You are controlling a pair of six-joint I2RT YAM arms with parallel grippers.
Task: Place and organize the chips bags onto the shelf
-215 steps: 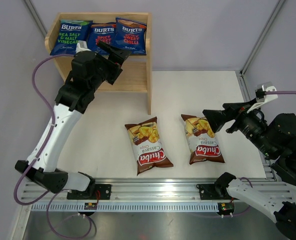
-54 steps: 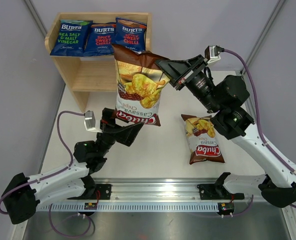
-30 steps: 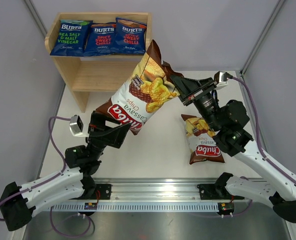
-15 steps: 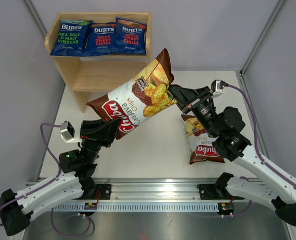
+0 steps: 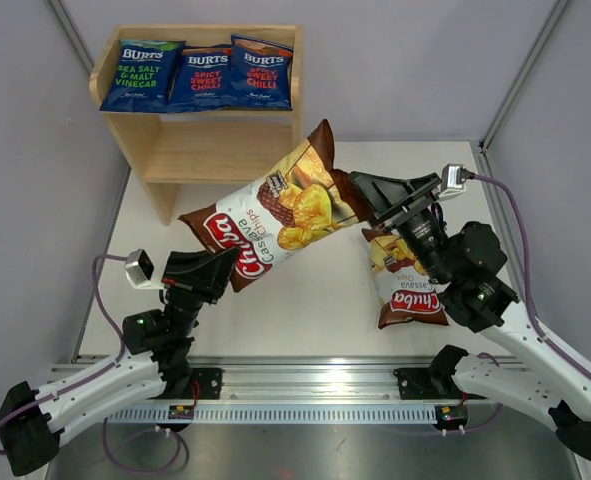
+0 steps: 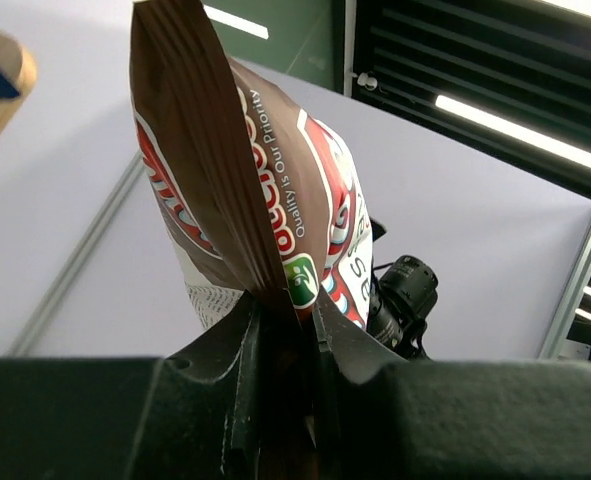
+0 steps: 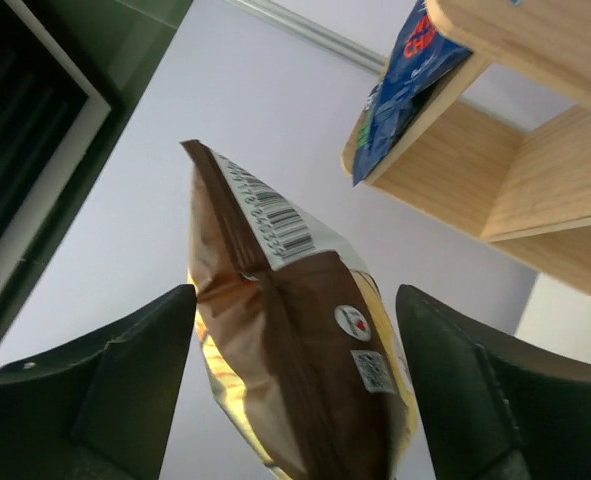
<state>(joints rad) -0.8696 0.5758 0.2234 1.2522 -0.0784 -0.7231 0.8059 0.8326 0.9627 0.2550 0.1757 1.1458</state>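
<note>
A brown-and-cream Chuba chips bag [image 5: 275, 215] hangs tilted in the air over the table's middle. My left gripper [image 5: 215, 272] is shut on its lower seam, and the left wrist view shows the seam pinched between the fingers [image 6: 283, 305]. My right gripper [image 5: 360, 195] is open, its fingers apart on either side of the bag's upper end [image 7: 295, 340] without pressing it. A second Chuba bag [image 5: 407, 285] lies flat on the table under the right arm. Three blue Burts bags [image 5: 197, 75] lie side by side on top of the wooden shelf [image 5: 215, 150].
The shelf stands at the table's back left, and its lower tier [image 5: 210, 158] holds nothing. Metal frame posts [image 5: 520, 75] rise at the back corners. The rail [image 5: 305, 385] with both arm bases runs along the near edge.
My left gripper closed on the bag's lower seam, then my right gripper opened and let go of the upper end. The bag has been lifted off the table and both arms have drawn nearer.
</note>
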